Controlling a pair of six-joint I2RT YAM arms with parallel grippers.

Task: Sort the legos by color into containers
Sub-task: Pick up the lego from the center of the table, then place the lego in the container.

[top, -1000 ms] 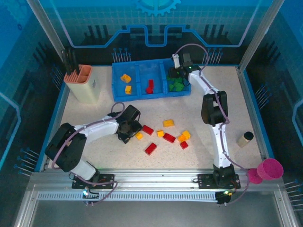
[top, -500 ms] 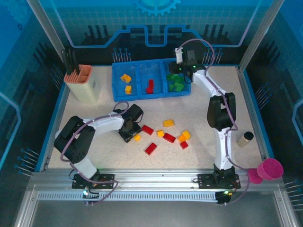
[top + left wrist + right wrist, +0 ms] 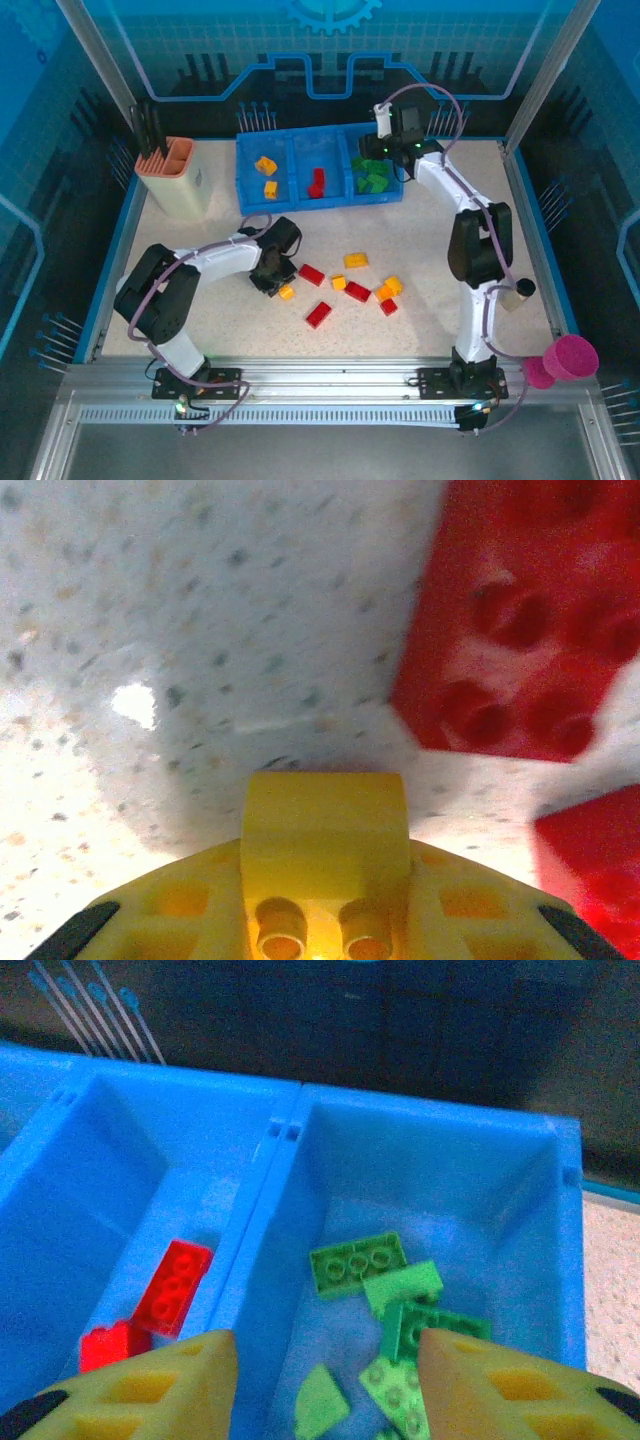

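We have the left gripper (image 3: 276, 280) down at the desk (image 3: 420, 240), its jaws narrowed onto a yellow brick (image 3: 324, 825), with a red brick (image 3: 520, 630) just beside it. Much of the yellow brick juts ahead of the fingers, so the hold may be shallow. We lift slowly and straight up, clear of the red neighbour, then carry it to the left compartment (image 3: 250, 185), where the other yellow legos (image 3: 265, 164) lie, and let go low. The right gripper (image 3: 322, 1360) hangs wide and empty over the green bricks (image 3: 358, 1260) in the right compartment (image 3: 520, 1190).
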